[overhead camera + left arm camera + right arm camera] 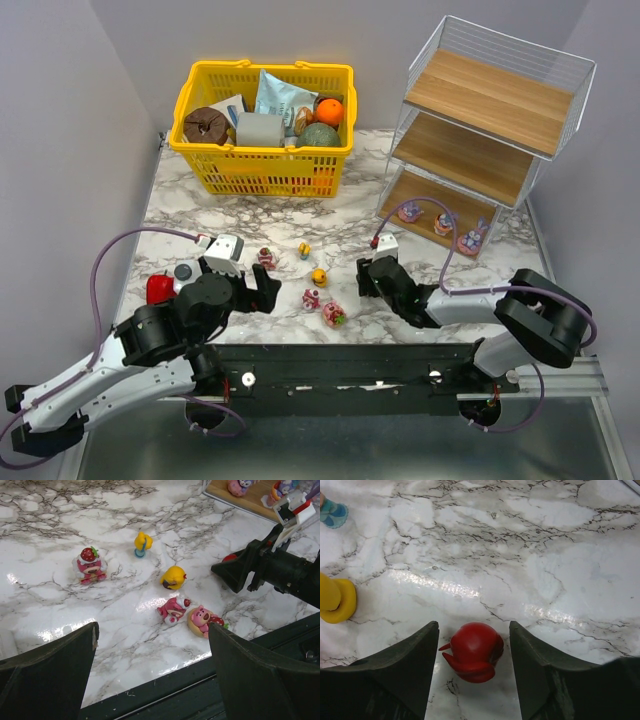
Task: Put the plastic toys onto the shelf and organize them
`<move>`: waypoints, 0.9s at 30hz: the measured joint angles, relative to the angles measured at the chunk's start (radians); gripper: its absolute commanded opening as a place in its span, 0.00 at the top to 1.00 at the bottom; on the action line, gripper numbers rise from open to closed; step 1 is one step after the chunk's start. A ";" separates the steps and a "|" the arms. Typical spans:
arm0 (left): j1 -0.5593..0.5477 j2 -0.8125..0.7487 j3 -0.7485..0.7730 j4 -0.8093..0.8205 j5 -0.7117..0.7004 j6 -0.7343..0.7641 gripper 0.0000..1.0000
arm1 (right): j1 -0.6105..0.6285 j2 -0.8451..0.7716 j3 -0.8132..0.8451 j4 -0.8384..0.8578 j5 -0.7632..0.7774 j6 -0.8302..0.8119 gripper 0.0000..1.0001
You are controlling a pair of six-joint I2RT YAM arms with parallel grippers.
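Note:
Five plastic toys lie between the arms: a pink bear with a strawberry (265, 257), a tiny yellow figure (303, 250), a yellow duck (320, 277), a pink figure on its side (311, 298) and a pink bear in a ring (333, 314). Three more toys (444, 224) stand on the bottom board of the wire shelf (470, 150). My right gripper (473, 626) is low over the table and open, with a small red toy (472, 650) between its fingers and a gap on each side. My left gripper (152, 629) is wide open and empty, near the table's front edge.
A yellow basket (205, 160) full of groceries stands at the back left. A red pepper-like object (157, 288) and a white bottle with a grey cap (183, 275) sit by the left arm. A black rail (340, 365) runs along the front edge.

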 measured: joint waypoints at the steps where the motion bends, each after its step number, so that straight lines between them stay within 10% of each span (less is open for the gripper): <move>1: 0.007 0.002 0.000 0.000 0.000 0.002 0.01 | 0.004 0.005 0.000 0.000 0.008 0.004 0.41; 15: 0.031 -0.005 -0.005 0.001 0.002 0.007 0.01 | 0.024 -0.040 0.003 -0.073 0.101 0.063 0.62; 27: 0.032 -0.016 -0.006 0.001 0.001 0.006 0.01 | 0.024 -0.280 0.393 -0.673 0.298 0.253 0.62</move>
